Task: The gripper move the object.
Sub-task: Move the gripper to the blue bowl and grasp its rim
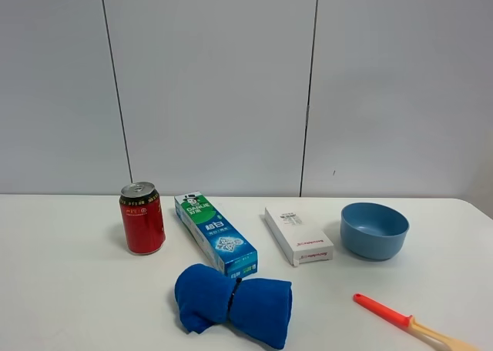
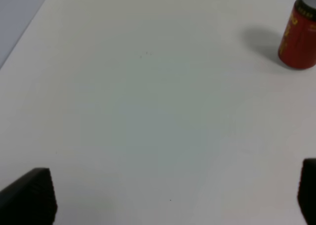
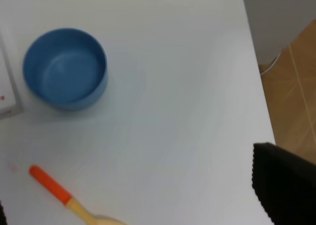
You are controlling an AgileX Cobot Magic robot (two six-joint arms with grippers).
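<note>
The light-blue bowl (image 1: 374, 229) stands upright and empty on the white table, right of centre. The right wrist view shows it from above (image 3: 65, 68). Neither arm shows in the exterior high view. My right gripper (image 3: 143, 205) hangs above the table near its right edge, apart from the bowl. One dark finger (image 3: 284, 188) shows and the other is only a sliver at the frame's edge, so the jaws stand wide open and empty. My left gripper (image 2: 168, 195) is open and empty over bare table, with its fingertips (image 2: 29, 198) far apart.
A red can (image 1: 142, 218) stands at the left, also in the left wrist view (image 2: 298, 35). A toothpaste box (image 1: 215, 233), a white box (image 1: 298, 235) and a rolled dark-blue cloth (image 1: 233, 303) lie mid-table. An orange-handled brush (image 1: 408, 320) lies front right, also in the right wrist view (image 3: 59, 190).
</note>
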